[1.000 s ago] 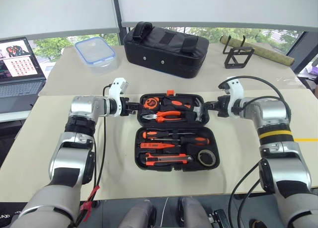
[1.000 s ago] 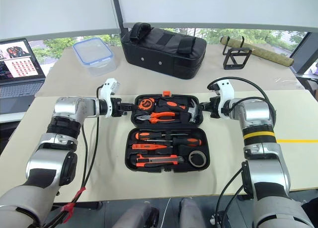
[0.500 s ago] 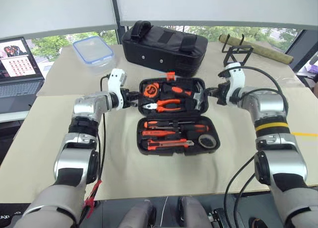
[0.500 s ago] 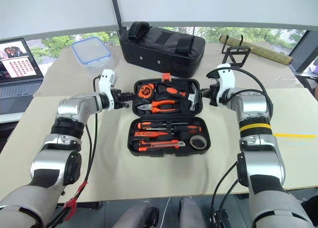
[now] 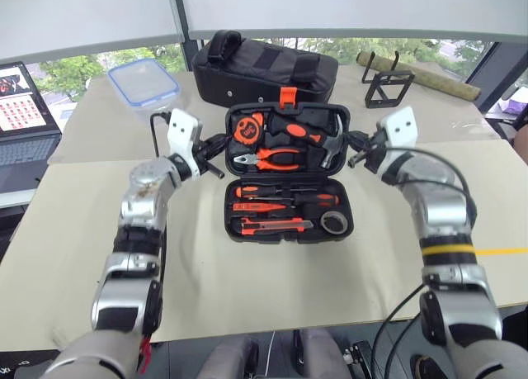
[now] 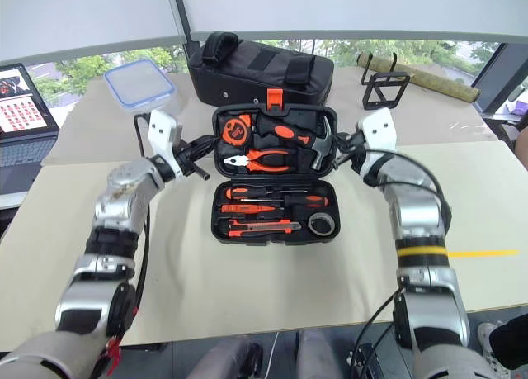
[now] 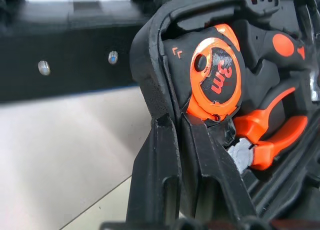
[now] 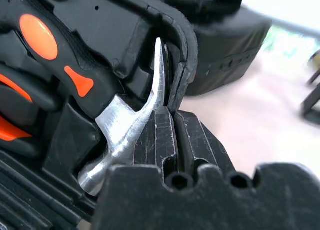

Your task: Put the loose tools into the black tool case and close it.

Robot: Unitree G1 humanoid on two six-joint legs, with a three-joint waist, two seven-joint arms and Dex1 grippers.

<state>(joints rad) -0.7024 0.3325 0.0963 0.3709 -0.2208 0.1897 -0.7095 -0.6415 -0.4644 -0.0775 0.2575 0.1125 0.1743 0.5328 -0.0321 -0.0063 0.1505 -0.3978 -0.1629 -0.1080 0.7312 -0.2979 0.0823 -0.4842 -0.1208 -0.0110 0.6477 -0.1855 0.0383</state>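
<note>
Left eye view: the small black hard-plastic tool case lies on the beige tabletop, its lid tilted partway up. The left end effector is clamped on the lid's left edge, the right end effector on its right edge. Screwdrivers, knife and grey tape roll sit inside the case.

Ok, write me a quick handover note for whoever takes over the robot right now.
Left gripper: jaws shut on the left edge of the tool case lid.
Right gripper: jaws shut on the lid's right edge.
Done: screwdrivers, knife and tape roll sit in the case's lower half.
Left: lid is tilted up, not shut; fold it down and fasten the orange latch.
</note>
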